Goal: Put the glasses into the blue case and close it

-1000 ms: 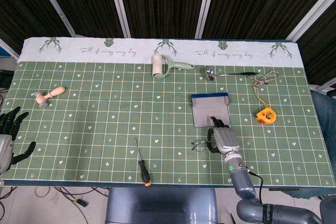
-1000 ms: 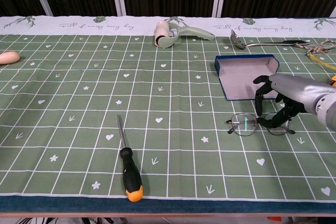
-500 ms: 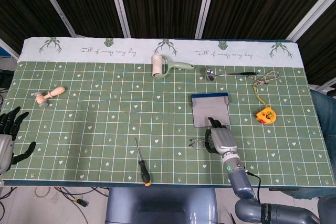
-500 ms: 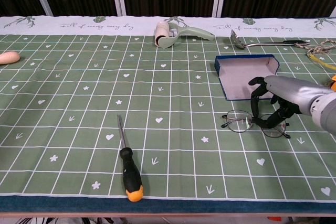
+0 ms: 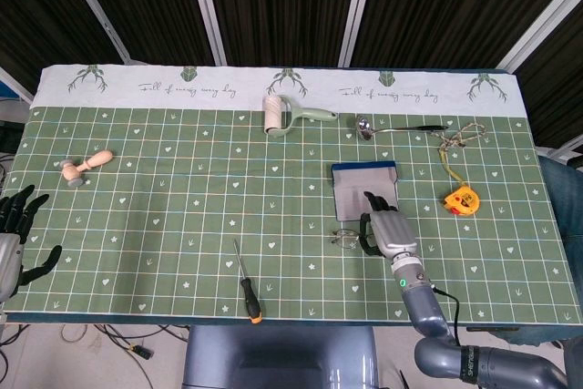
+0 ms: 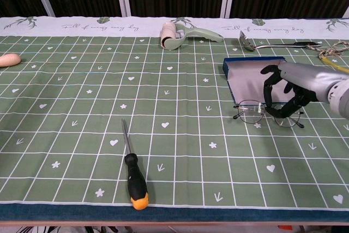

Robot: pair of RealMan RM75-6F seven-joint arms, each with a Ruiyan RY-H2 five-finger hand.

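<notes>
Right hand, right of centre, fingers curled round the glasses, holding them just below the open blue case. Left hand, far left edge, fingers spread, holding nothing.

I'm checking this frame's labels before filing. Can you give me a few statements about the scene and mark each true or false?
1. The right hand holds the glasses. True.
2. The glasses lie inside the blue case. False: they are at its near edge, outside.
3. The blue case is open. True.
4. The left hand holds the screwdriver. False: it holds nothing, at the table's left edge.
5. The lint roller lies beside the screwdriver. False: it lies at the far edge.
</notes>
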